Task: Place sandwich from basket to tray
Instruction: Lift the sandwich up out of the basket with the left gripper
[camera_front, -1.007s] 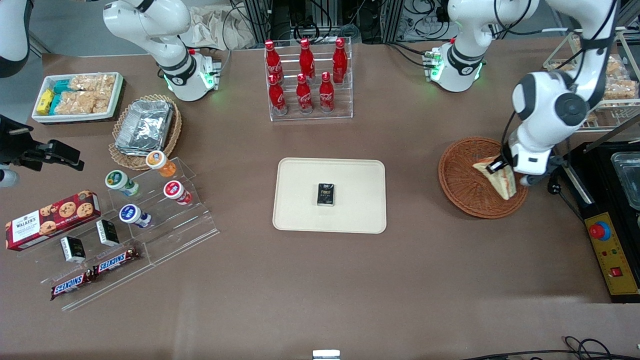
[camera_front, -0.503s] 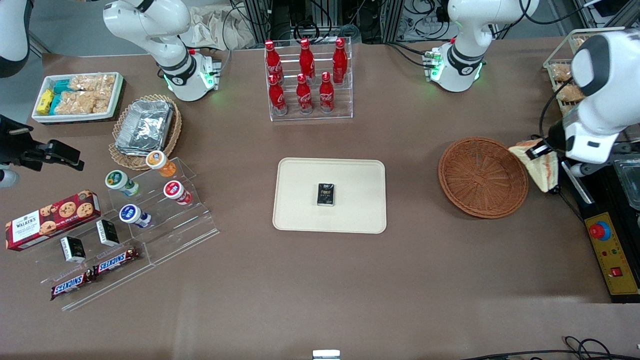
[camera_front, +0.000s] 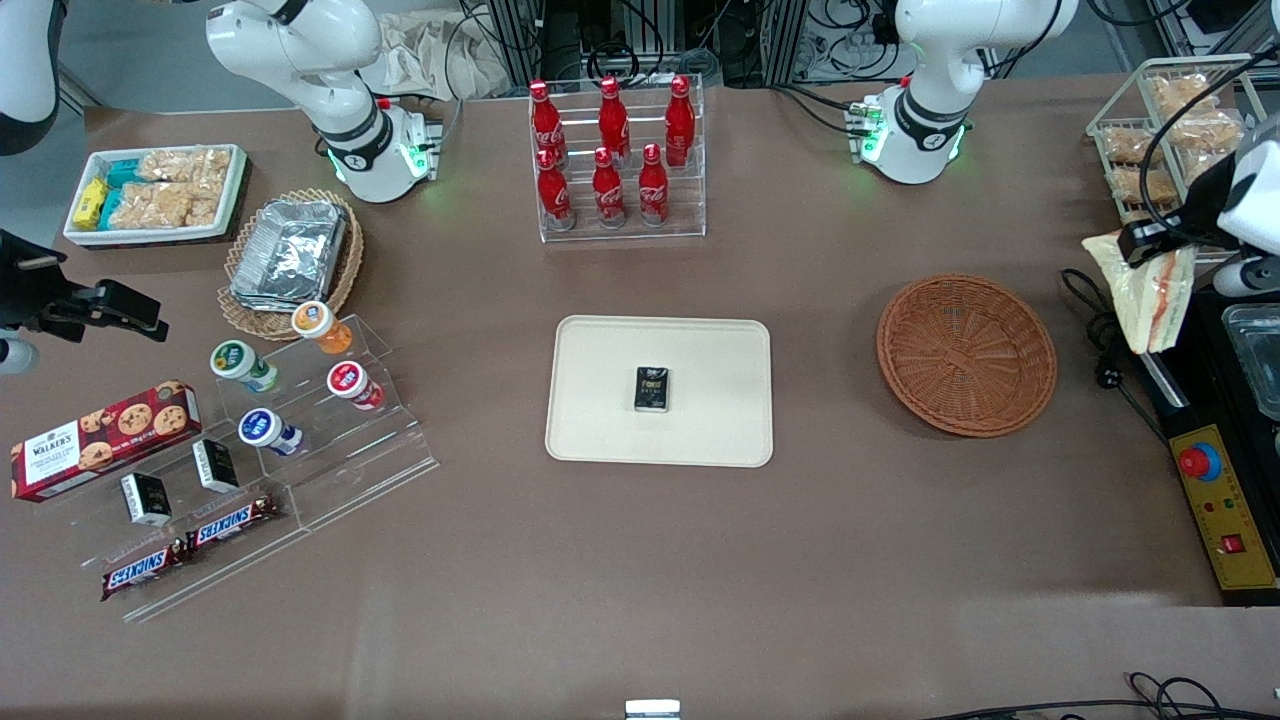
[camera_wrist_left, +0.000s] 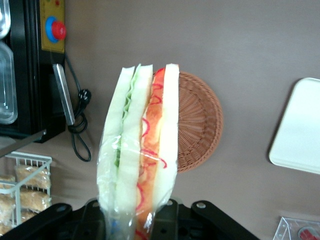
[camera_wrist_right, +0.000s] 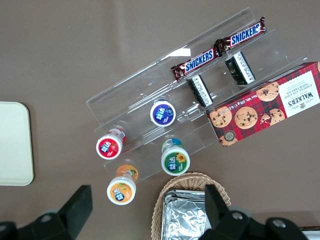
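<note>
The fingers (camera_wrist_left: 95, 212) of the left arm's gripper (camera_front: 1150, 240) are clamping a triangular white-bread sandwich in clear wrap (camera_front: 1145, 290), pinching it at its upper corner so that it is hanging point-down in the air, with orange-red and green filling showing along its edge (camera_wrist_left: 142, 150). The gripper is hovering above the working arm's end of the brown worktop (camera_front: 640, 560), beside the round reddish-brown woven wicker basket (camera_front: 966, 354) and clear of its rim. The basket is sitting with nothing in it. The flat cream-beige rectangular tray (camera_front: 660, 391) is lying well apart from the sandwich, toward the middle of the worktop, carrying a small black packet (camera_front: 652, 389).
</note>
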